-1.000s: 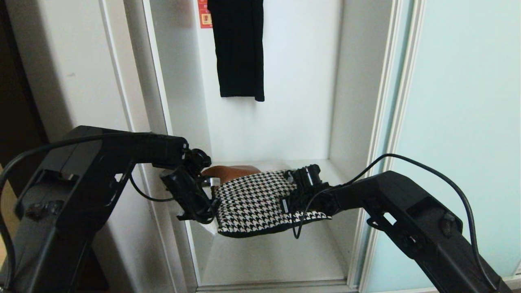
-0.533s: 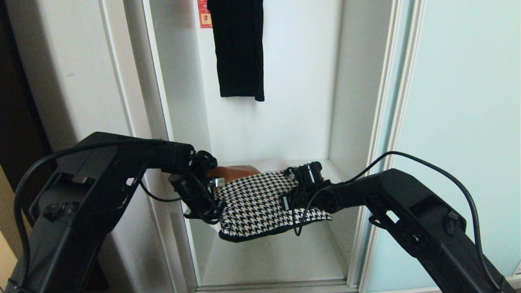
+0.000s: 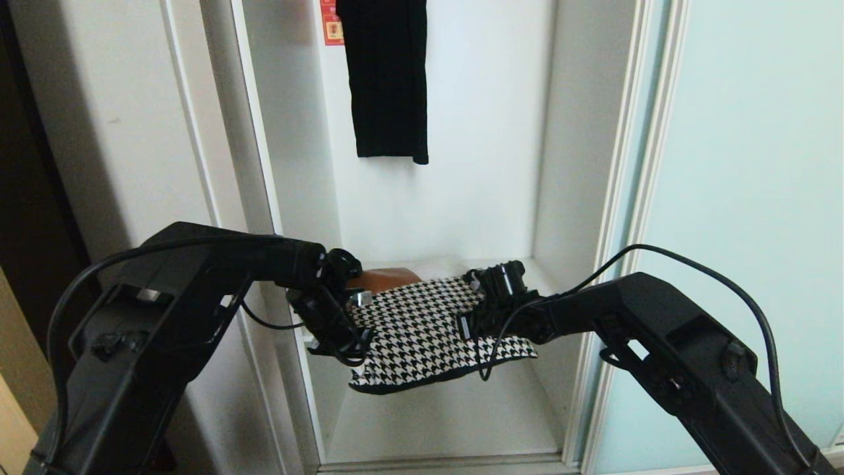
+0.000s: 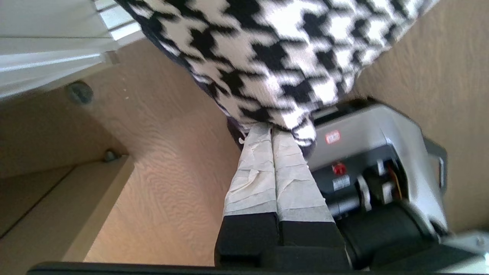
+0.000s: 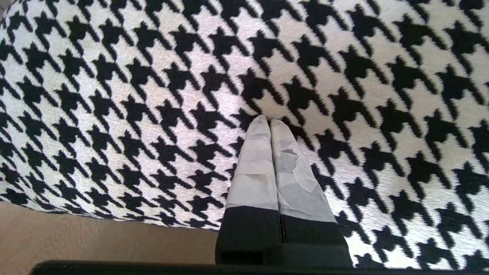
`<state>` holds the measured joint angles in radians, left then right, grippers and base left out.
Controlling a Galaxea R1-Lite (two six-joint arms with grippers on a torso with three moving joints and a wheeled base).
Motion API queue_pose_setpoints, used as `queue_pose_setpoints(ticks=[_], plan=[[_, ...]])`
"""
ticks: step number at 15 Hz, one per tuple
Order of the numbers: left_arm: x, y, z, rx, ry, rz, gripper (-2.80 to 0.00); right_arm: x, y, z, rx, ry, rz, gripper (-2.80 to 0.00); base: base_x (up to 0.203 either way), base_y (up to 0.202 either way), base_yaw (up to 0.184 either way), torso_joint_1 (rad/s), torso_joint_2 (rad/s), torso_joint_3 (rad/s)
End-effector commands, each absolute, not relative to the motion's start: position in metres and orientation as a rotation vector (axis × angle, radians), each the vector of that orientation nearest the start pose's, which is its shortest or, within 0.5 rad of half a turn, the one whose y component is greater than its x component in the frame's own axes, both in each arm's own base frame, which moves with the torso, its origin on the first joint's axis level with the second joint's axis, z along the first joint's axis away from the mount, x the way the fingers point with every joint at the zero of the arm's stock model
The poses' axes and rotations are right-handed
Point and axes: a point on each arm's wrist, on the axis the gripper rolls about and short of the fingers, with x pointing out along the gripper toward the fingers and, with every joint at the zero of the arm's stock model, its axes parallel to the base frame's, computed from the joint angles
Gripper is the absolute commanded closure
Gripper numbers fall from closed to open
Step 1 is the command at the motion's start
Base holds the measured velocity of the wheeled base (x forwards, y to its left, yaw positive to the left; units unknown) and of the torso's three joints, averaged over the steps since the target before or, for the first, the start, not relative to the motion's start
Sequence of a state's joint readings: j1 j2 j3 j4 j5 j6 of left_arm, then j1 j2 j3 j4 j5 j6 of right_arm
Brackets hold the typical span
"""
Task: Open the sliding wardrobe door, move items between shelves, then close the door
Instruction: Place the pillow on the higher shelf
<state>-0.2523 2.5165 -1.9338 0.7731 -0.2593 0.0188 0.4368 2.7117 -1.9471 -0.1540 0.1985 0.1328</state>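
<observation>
Houndstooth cushion [image 3: 422, 333] is inside the open wardrobe bay, with both grippers against it, its front edge sagging out past the opening and its tan-orange patch at the back near the upper shelf [image 3: 455, 266]. From where I stand the first step looks finished: the sliding wardrobe door [image 3: 752, 218], frosted aqua glass, sits pushed off to the right, leaving the compartment open.

The left gripper [image 4: 272, 131] has its taped jaws pressed together, pushing against the cushion's corner. The right gripper [image 5: 269, 123] also has its jaws pressed flat together, the tips lying against the houndstooth face; whether they trap a fold of fabric there I cannot tell.

So I would judge the job to be mid-transfer. The cushion is level with the upper shelf and well above the lower shelf [image 3: 442, 415]. Which board it is bound for I cannot tell. Left to do: finish placing it, pull both arms clear, slide the door shut. A long black ribbed garment [image 3: 389, 79] hangs on the back wall, untouched.
</observation>
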Motion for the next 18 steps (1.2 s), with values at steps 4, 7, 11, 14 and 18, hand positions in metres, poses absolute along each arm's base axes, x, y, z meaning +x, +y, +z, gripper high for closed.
queue_pose_setpoints(ticks=[4,7,11,14,18], plan=[[0.426,-0.117,0.067,-0.042,1.389,-0.474,0.0,0.483,0.23,0.002,0.052,0.651,0.573,0.0,0.0,0.0,0.0,0.0,0.0,0.0],[0.409,-0.119,0.095,-0.116,1.431,-0.58,0.0,0.483,0.229,0.001,0.053,0.653,0.571,0.0,0.0,0.0,0.0,0.0,0.0,0.0],[0.401,-0.123,0.091,-0.127,1.507,-0.618,0.0,0.485,0.224,0.003,0.058,0.651,0.561,0.0,0.0,0.0,0.0,0.0,0.0,0.0],[0.408,-0.124,0.069,-0.072,1.522,-0.578,0.0,0.488,0.216,0.009,0.085,0.647,0.54,0.0,0.0,0.0,0.0,0.0,0.0,0.0],[0.418,-0.124,0.046,0.025,1.512,-0.477,0.0,0.493,0.203,0.02,0.154,0.646,0.496,0.0,0.0,0.0,0.0,0.0,0.0,0.0]])
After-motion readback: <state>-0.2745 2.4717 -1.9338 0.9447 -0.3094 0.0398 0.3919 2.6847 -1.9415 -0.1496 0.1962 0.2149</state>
